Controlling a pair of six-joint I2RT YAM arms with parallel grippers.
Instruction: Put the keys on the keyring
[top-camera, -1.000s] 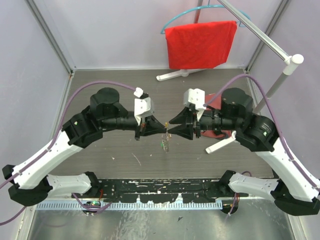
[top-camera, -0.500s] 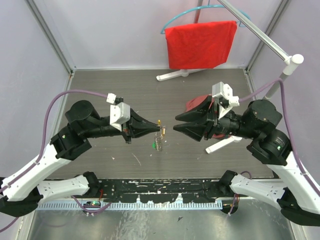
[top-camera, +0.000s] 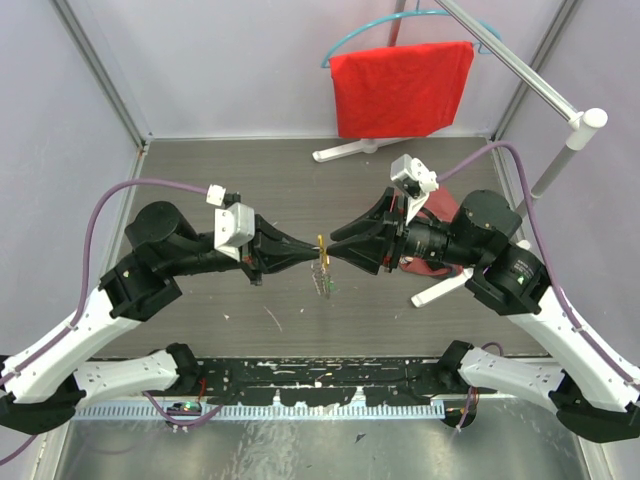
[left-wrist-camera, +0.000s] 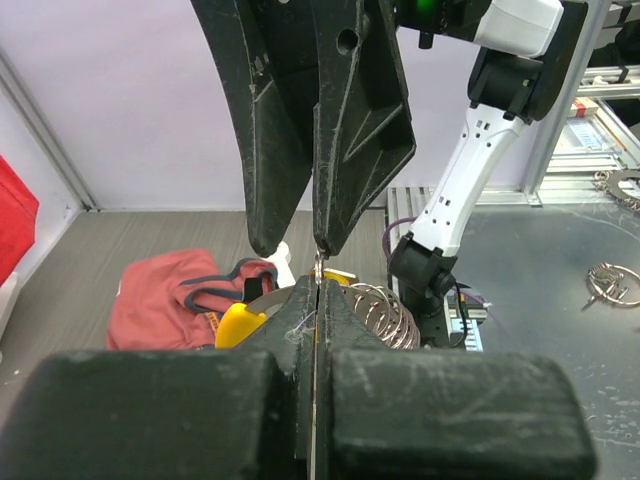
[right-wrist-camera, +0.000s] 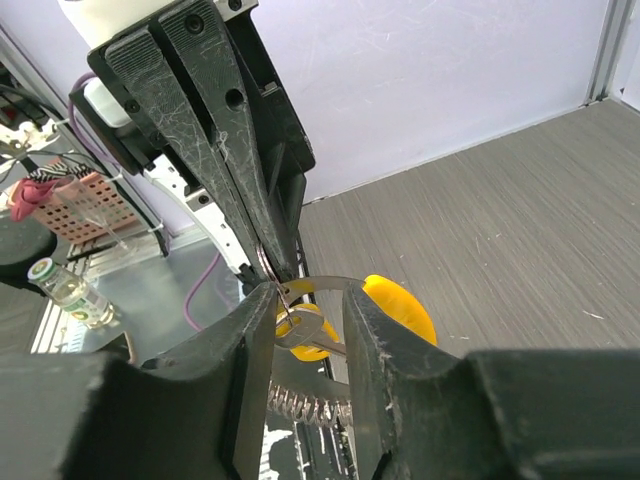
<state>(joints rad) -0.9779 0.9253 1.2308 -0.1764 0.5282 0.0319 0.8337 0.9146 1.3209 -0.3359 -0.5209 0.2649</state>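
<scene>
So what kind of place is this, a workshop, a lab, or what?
Most likely a robotics lab test cell: left arm and right arm bolted at the edge of a walled-in table, a red cloth hung at the back.

On my feed: keyring (right-wrist-camera: 400, 305) is grey with a yellow curved bit, bright red cloth (top-camera: 400, 88) on a teal hanger (top-camera: 345, 38) at 12 o'clock, tabletop (top-camera: 300, 180) is dark grey woodgrain, jaws all black.

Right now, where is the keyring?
In the top view, the keyring is mid-table, pinched by the left gripper, with the right gripper just right of it.
</scene>
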